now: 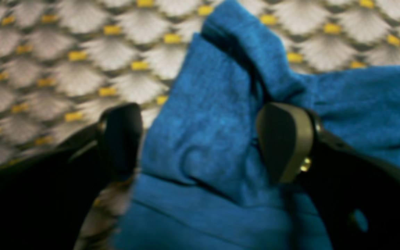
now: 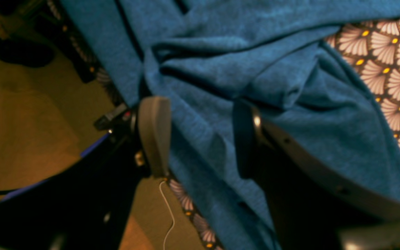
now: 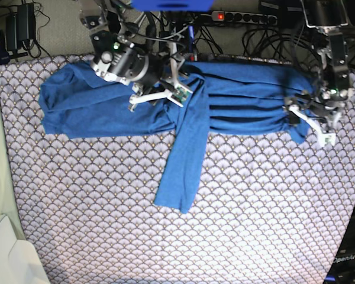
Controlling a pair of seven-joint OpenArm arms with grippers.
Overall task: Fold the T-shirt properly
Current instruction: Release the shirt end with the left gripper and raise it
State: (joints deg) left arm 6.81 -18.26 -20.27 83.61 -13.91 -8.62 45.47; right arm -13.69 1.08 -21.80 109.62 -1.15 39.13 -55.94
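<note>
The blue T-shirt (image 3: 242,100) lies bunched in a long band across the far side of the table. One sleeve (image 3: 186,160) trails toward the middle. My right gripper (image 3: 165,94) is over the shirt's middle. In the right wrist view it (image 2: 200,139) is open, with a raised fold of the shirt (image 2: 255,52) between its fingers. My left gripper (image 3: 310,124) is at the shirt's right end. In the left wrist view it (image 1: 203,142) is wide open, straddling bunched blue fabric (image 1: 203,104).
The scallop-patterned grey-white cloth (image 3: 165,236) covers the table and also shows in the left wrist view (image 1: 64,52). A power strip and cables (image 3: 242,18) run along the back. The table's edge and the floor (image 2: 30,121) lie beside the right gripper. A white object (image 3: 12,260) is at the near left corner.
</note>
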